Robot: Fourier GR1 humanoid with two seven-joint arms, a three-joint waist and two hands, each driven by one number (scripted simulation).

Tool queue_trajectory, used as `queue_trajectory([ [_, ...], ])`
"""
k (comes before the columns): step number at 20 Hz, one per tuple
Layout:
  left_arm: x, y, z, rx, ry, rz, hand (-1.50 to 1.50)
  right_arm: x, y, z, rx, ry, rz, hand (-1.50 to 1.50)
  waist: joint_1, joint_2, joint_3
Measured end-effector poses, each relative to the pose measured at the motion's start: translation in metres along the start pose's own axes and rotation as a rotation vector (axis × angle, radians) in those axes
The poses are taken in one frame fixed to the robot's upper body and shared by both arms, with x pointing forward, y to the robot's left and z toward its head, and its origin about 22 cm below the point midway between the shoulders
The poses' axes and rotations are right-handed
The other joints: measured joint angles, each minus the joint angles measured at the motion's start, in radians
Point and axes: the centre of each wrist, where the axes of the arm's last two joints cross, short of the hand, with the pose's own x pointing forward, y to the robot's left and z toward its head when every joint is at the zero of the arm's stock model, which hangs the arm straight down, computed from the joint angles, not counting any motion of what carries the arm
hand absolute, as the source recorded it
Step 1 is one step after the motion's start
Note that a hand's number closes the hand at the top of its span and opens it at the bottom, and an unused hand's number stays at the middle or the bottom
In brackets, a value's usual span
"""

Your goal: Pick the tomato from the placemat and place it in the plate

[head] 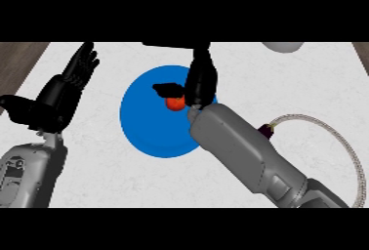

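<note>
The red tomato [173, 104] lies on the blue plate [148, 132] in the middle of the counter. My right hand [200, 80] reaches over the plate, fingers stretched toward the far side. Its thumb is spread to the left just beyond the tomato and does not close on it. The tomato shows beside the heel of that hand, partly hidden by it. The white placemat [344, 141], with a pale rope edge, lies at the right, largely covered by my right forearm. My left hand [61, 95] rests open at the left, fingers up, away from the plate.
A small dark purple object [267, 130] sits on the placemat beside my right forearm. A pale rounded object [283, 46] shows at the far edge, upper right. Dark wood borders the white counter at both upper corners.
</note>
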Motion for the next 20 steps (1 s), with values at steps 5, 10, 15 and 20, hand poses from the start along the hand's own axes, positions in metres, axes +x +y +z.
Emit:
queue_trajectory([
  [5,-0.006,0.009,0.011,0.032,0.025,-0.004,0.0,-0.009,-0.004,0.005,-0.039,0.016,-0.111,-1.5,-0.038,-0.012,0.0],
  [10,-0.005,0.023,0.022,0.068,0.037,-0.014,0.0,-0.033,-0.021,0.012,-0.078,0.02,-0.194,-1.5,-0.076,-0.021,0.0],
  [15,-0.007,0.029,0.024,0.09,0.042,-0.012,0.0,-0.067,-0.052,0.034,-0.081,-0.001,-0.227,-1.5,-0.097,-0.025,-0.001],
  [20,-0.008,0.03,0.023,0.095,0.04,-0.021,0.0,-0.092,-0.095,0.042,-0.076,-0.011,-0.218,-1.5,-0.101,-0.026,-0.001],
])
